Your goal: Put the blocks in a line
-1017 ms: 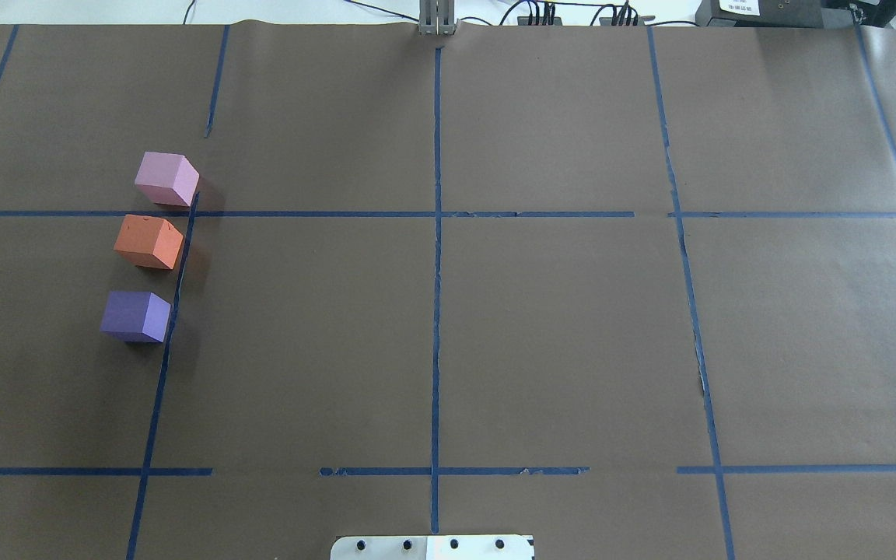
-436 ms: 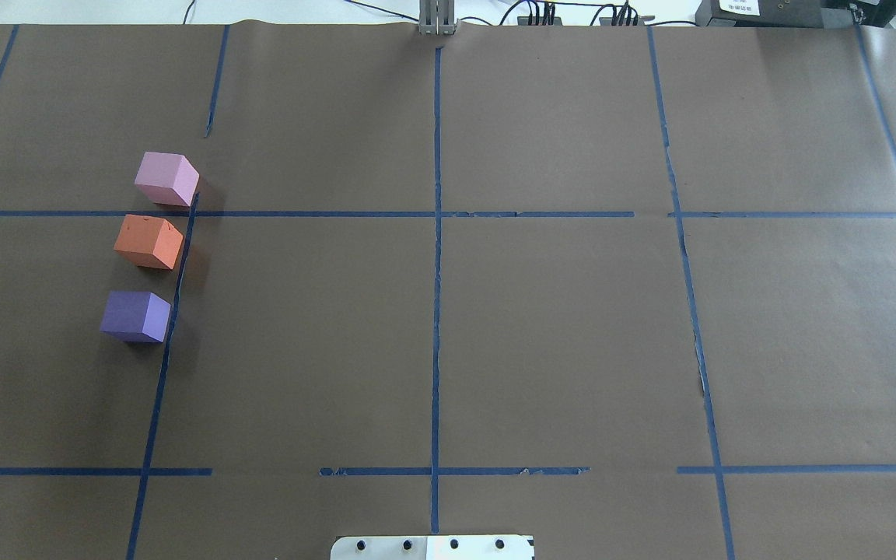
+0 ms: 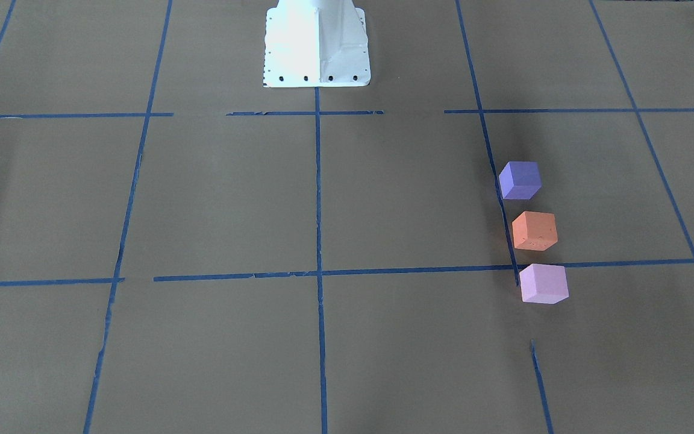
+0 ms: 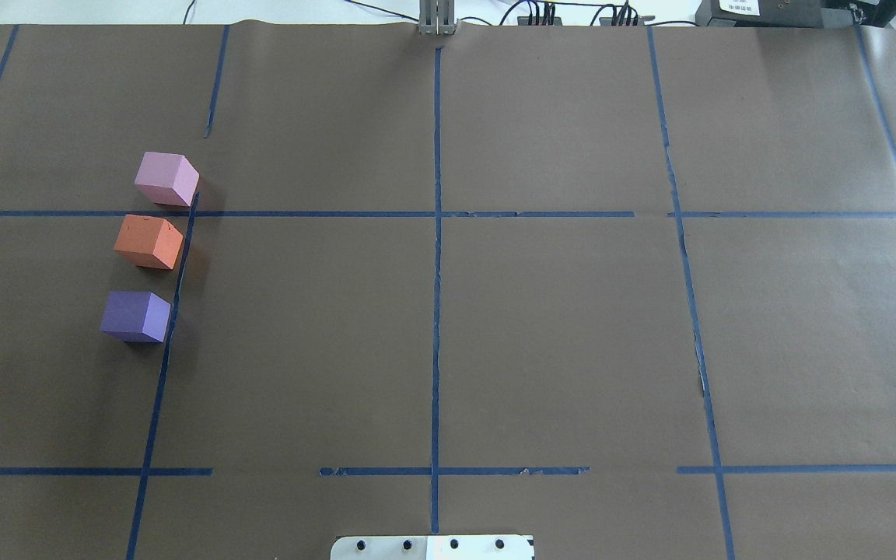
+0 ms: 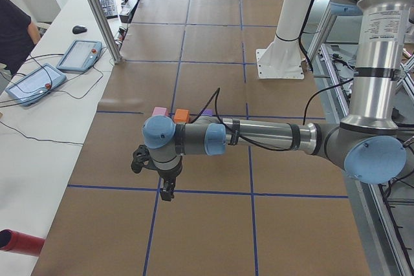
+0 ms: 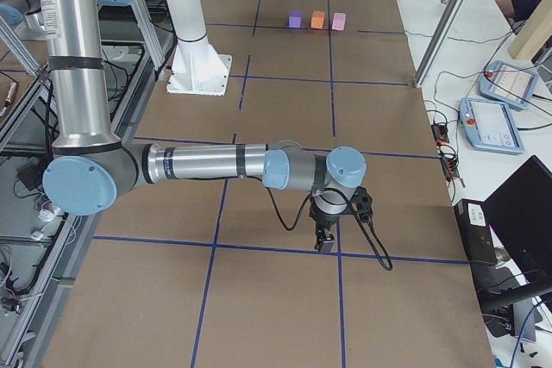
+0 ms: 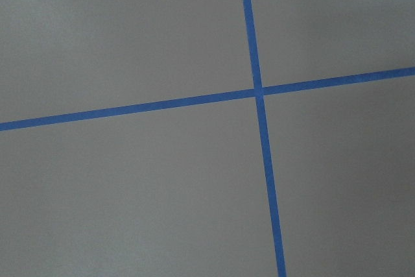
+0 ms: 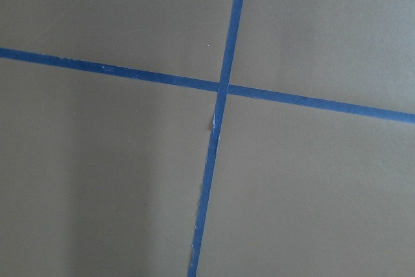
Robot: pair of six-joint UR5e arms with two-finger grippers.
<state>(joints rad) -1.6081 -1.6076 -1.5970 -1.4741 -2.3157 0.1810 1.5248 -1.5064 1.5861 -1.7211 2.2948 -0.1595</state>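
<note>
Left arm (image 5: pixel 259 134) stretches level, fingers (image 5: pixel 167 192) down — right arm (image 6: pixel 207 163) likewise.

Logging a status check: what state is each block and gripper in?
pale pink-lilac foam cube: on table, ungripped, row's far end.
orange foam cube: on table, ungripped, row's middle.
violet-purple foam cube: on table, ungripped, row's end nearest robot base.
left gripper: away from cubes; open or shut, cannot tell.
right gripper: likewise away; cannot tell.
</note>
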